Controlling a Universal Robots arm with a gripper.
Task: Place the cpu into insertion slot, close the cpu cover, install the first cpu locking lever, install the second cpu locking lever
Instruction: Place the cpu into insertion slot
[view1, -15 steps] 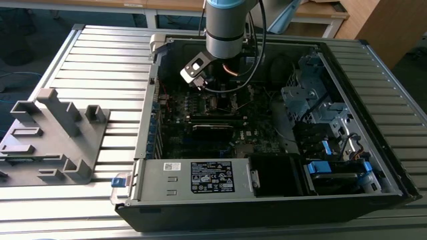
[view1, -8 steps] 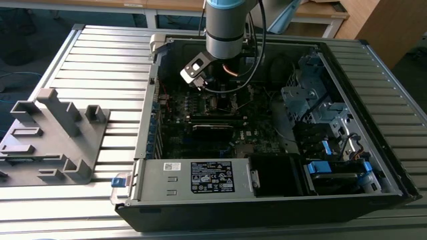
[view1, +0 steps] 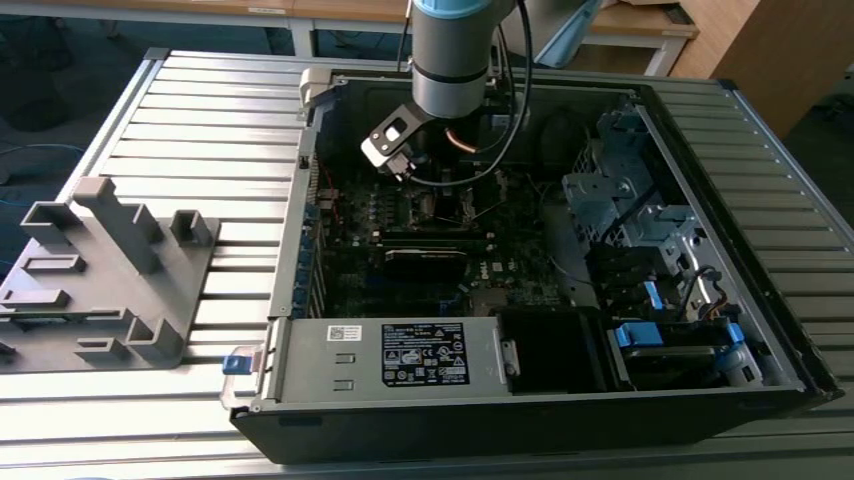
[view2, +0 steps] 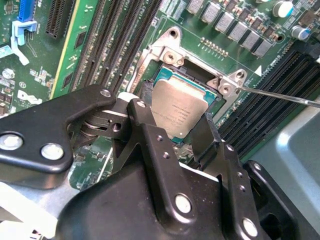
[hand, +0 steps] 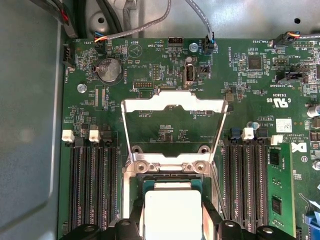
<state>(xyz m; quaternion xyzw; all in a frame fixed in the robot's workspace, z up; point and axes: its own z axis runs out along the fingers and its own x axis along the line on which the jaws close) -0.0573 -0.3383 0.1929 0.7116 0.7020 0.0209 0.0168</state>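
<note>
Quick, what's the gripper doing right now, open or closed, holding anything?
Gripper: jaws closed on the cpu.

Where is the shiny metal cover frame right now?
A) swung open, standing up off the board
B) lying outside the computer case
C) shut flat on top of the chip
A: in the first wrist view the cpu cover stands swung open, with green board showing through its window, while the gripper holds the cpu just in front of it.

Holds the cpu just over the insertion slot — cpu cover hinged open at one edge. Flanked on two opposite sides by memory slots.
</note>
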